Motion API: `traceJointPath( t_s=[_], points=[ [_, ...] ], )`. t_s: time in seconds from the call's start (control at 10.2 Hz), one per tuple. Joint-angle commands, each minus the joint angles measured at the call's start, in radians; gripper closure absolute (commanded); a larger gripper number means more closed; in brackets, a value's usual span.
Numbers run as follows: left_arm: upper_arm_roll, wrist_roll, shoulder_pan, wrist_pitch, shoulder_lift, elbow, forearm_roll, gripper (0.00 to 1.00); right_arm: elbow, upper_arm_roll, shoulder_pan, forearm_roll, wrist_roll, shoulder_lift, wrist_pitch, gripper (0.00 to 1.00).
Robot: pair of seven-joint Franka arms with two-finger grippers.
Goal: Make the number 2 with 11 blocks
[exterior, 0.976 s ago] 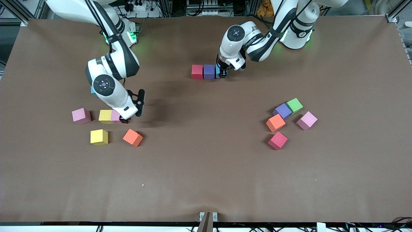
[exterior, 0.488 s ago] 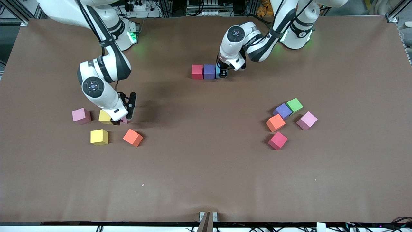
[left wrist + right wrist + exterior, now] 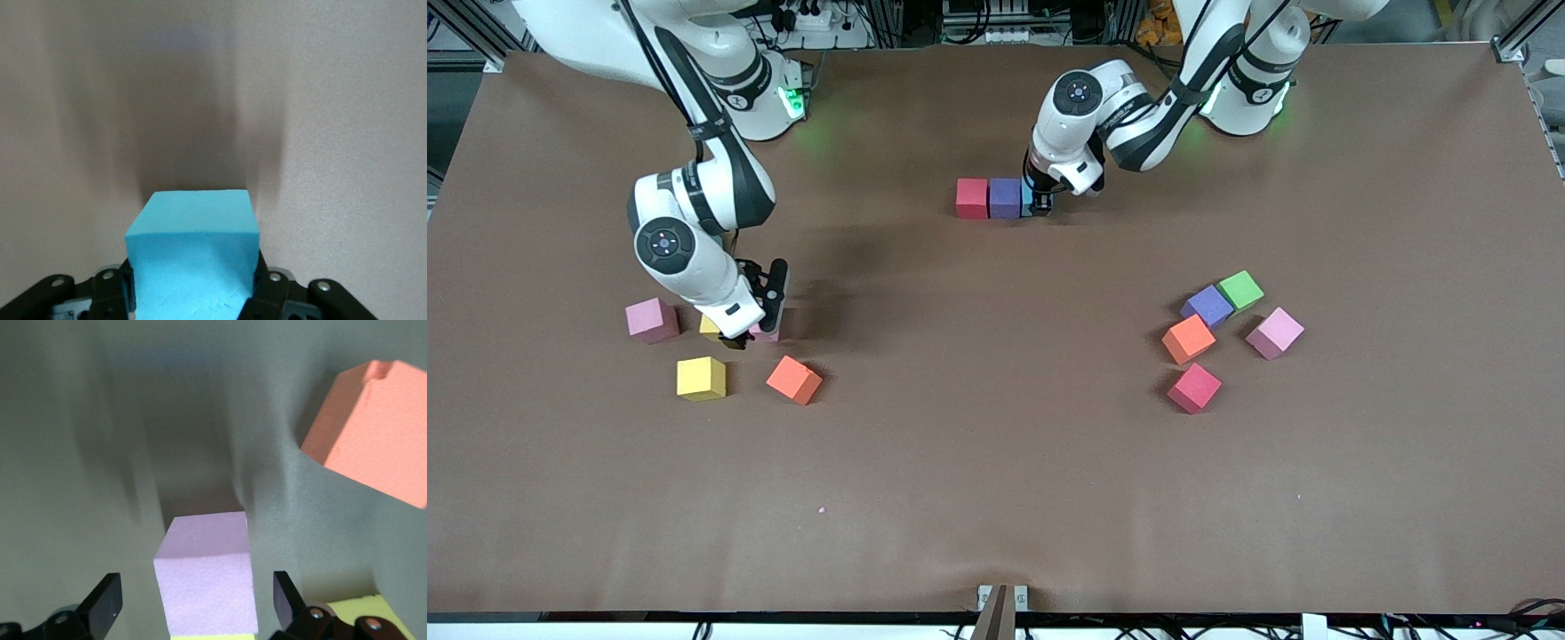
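Left wrist view shows the left claw (image 3: 190,297) clamped on a light blue block (image 3: 192,263) resting on the brown worktop (image 3: 996,462), touching the purple block (image 3: 1005,197) that sits against the red block (image 3: 972,197). The right claw (image 3: 193,603) hangs low with fingers apart around a pink block (image 3: 207,580); a yellow block (image 3: 710,325) touches that pink one and an orange block (image 3: 373,443) lies near.

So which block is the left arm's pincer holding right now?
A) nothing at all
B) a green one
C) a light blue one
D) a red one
C: the left wrist view shows the left pincer shut on a light blue block, set down beside the purple block in the row.
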Motion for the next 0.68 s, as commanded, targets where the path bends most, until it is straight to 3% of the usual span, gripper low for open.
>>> traceJointPath(
  t_s=[0.0, 0.1, 0.2, 0.29, 0.39, 0.49, 0.59],
  points=[
    [-0.001, -0.003, -0.005, 0.009, 0.009, 0.006, -0.012, 0.91, -0.017, 0.016, -0.037, -0.026, -0.034, 0.012, 0.04, 0.0],
    [-0.001, -0.003, -0.005, 0.009, 0.009, 0.008, -0.012, 0.86, -0.017, 0.016, -0.043, -0.026, -0.051, 0.027, 0.055, 0.0],
    [-0.001, 0.0, -0.002, 0.009, 0.01, 0.008, -0.012, 0.72, -0.017, 0.016, -0.049, -0.026, -0.058, 0.038, 0.063, 0.0],
    [-0.001, 0.005, 0.001, 0.009, 0.01, 0.009, -0.01, 0.53, -0.017, 0.016, -0.049, -0.026, -0.063, 0.038, 0.065, 0.0],
    [0.002, 0.005, -0.004, 0.009, 0.01, 0.009, -0.01, 0.2, -0.018, 0.016, -0.049, -0.026, -0.065, 0.042, 0.068, 0.0],
    [0.002, 0.006, -0.002, 0.006, 0.009, 0.012, -0.01, 0.0, -0.018, 0.016, -0.052, -0.026, -0.066, 0.05, 0.077, 0.0],
    [0.002, 0.005, 0.001, 0.005, 0.0, 0.012, -0.009, 0.0, -0.018, 0.016, -0.055, -0.026, -0.068, 0.056, 0.083, 0.0]
  ],
)
